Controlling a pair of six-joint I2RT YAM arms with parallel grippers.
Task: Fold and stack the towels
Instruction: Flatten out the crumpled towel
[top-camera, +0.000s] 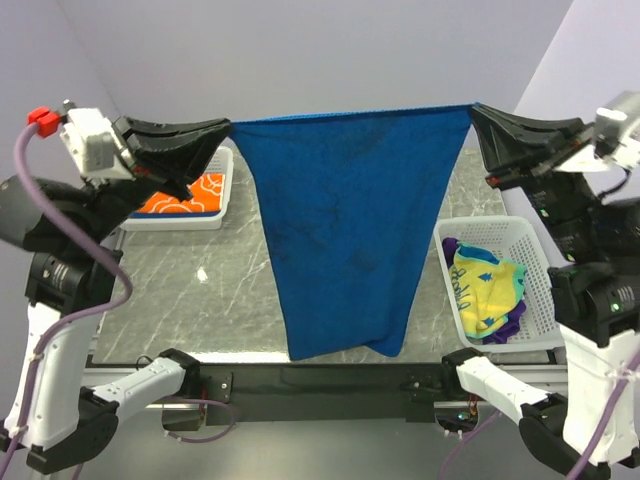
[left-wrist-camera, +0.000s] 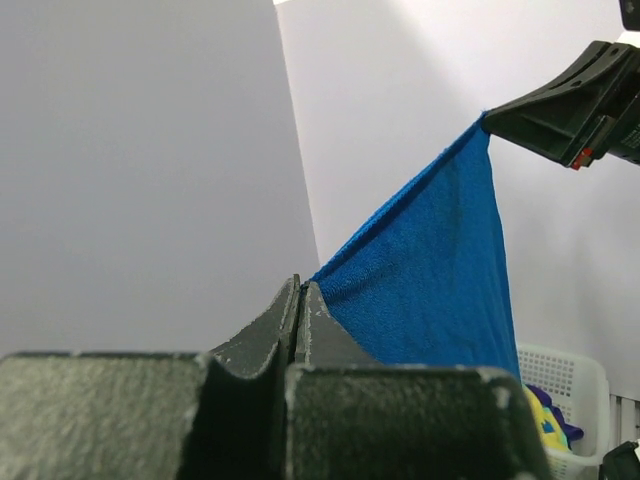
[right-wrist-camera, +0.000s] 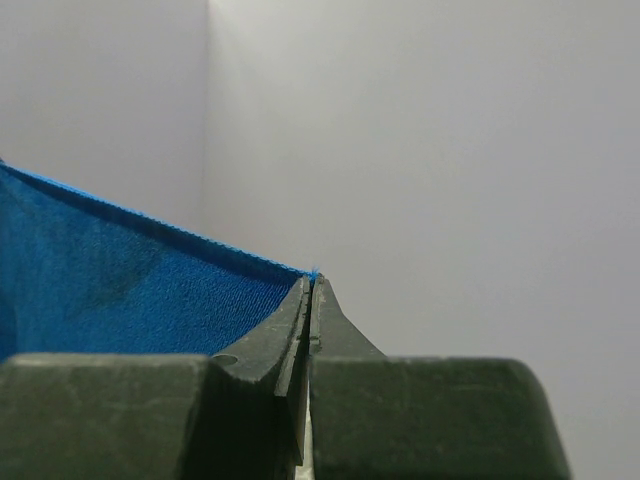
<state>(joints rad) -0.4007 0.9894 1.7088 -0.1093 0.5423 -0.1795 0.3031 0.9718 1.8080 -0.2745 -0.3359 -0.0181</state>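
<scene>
Now busy with the first step: holding one towel up in the air to get it flat. At the left, squeezing the left end effector (top-camera: 228, 125) shut on one top corner of the blue towel (top-camera: 345, 220), high over the worktop (top-camera: 200, 290). Just behind, can see an orange towel (top-camera: 185, 195) lying flat in the left basket (top-camera: 215, 222). In the middle, hanging the blue towel with a straight top edge and a narrow bottom down by the front of the worktop. At the right, squeezing the right end effector (top-camera: 474, 108) shut on the other top corner. Below that, can see a yellow towel (top-camera: 490, 290) and a purple towel (top-camera: 451, 247) bunched in the right basket (top-camera: 540, 270), not folded yet. Next, most likely: open the left end effector to let go of its corner, and keep holding the towel up with the right one. Must not let go of the right corner too soon, or will end up with a crumpled heap.
</scene>
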